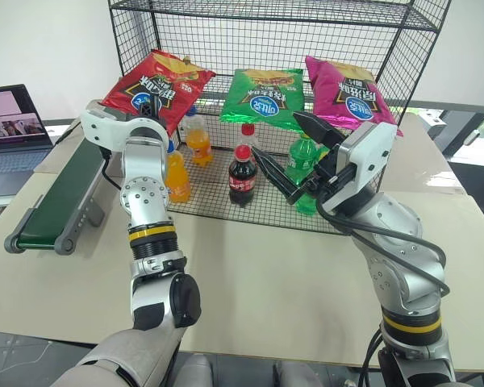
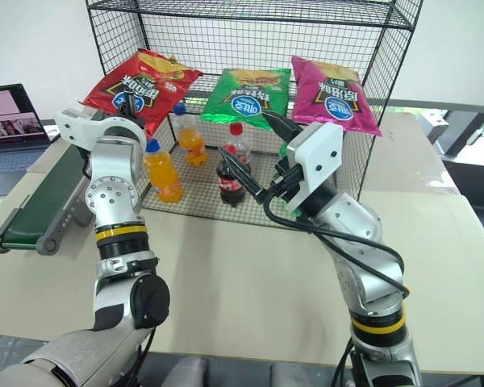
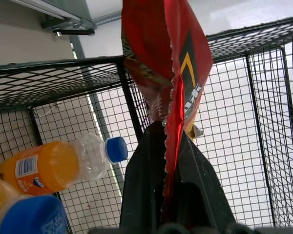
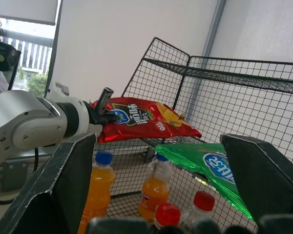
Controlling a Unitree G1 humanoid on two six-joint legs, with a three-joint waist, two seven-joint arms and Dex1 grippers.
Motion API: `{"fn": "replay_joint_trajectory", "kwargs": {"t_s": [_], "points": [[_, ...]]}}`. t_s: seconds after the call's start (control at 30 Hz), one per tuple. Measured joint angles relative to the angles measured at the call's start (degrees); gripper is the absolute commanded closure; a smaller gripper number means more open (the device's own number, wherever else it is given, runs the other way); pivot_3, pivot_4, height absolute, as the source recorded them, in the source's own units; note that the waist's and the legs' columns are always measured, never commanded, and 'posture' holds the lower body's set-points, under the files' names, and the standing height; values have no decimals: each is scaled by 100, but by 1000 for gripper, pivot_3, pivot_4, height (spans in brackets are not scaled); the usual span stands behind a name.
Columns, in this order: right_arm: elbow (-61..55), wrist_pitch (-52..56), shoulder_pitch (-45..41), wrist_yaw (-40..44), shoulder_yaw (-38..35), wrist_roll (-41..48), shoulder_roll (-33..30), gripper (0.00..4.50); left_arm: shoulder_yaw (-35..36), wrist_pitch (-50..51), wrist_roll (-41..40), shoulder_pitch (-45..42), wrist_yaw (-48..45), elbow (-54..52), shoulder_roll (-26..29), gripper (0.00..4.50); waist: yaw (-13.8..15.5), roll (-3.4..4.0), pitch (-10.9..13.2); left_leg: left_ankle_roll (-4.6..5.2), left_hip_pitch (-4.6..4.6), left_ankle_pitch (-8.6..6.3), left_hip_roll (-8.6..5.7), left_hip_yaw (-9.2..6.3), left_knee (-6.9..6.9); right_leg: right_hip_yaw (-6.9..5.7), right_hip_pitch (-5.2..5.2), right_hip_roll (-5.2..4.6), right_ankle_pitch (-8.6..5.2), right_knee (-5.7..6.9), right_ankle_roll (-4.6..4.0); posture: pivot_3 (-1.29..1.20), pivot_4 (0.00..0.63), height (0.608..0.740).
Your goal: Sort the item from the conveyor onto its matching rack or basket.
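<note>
- left gripper (image 1: 152,105) is clamped tight on the near edge of the red chip bag (image 1: 157,85), fingers pinched flat on the foil.
- the bag sits at the left end of the black wire rack (image 1: 403,60), up on its middle shelf beside the green bag (image 1: 264,97), with the pink bag (image 1: 347,98) at the rack's right end; whether its far end rests on the mesh is hard to tell.
- right gripper (image 1: 294,157) hangs in front of the rack with its jaws spread wide, holding nothing.
- under the bags, on the rack's bottom tier: orange soda bottles (image 1: 176,176), a cola bottle (image 1: 241,176).
- the conveyor (image 1: 60,201) lies left of the rack.
</note>
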Motion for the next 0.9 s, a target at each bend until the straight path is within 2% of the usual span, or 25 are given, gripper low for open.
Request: {"fn": "replay_joint_trajectory", "kwargs": {"t_s": [0.47, 0.63, 0.67, 0.8, 0.87, 0.9], "points": [[2, 0, 0, 0, 0, -3, 1, 0, -3, -38, -3, -204, -318, 93, -194, 4466, -5, -1, 1, -1, 0, 1, 0, 0, 0, 0, 0, 0, 0, -1, 1, 0, 150, 740], [2, 0, 0, -3, 0, -3, 6, 0, -11, -39, -4, -295, -344, 69, -296, 3058, 0, -2, 1, -1, 0, 1, -1, 0, 0, 1, 1, 0, 0, -2, 1, 0, 150, 740], [2, 0, 0, -3, 0, -3, 6, 0, -11, -36, -5, -294, -344, 60, -324, 2541, -1, -2, 1, -1, 0, 1, -1, 0, 0, 1, 0, 0, 0, -1, 1, 0, 150, 740], [2, 1, 0, -5, 0, -3, 6, 0, -30, 5, -6, -236, -291, -146, -423, 1135, -6, -2, 1, -2, 1, 1, -1, 0, -1, 1, 0, 0, 0, -1, 1, 0, 150, 740], [1, 1, 0, -5, -2, -3, 6, 0, -32, 101, -7, -181, -219, -304, -427, 213, -10, -2, 1, -2, 1, 1, -1, 0, -1, 1, 0, 0, 0, -1, 1, 0, 150, 740], [3, 1, 0, -5, -2, -3, 7, 0, -56, 142, -7, -139, -159, -410, -432, 36, -9, -2, 1, -2, 1, 1, -1, 0, -1, 1, 1, 0, 0, -1, 1, 0, 150, 740]]}}
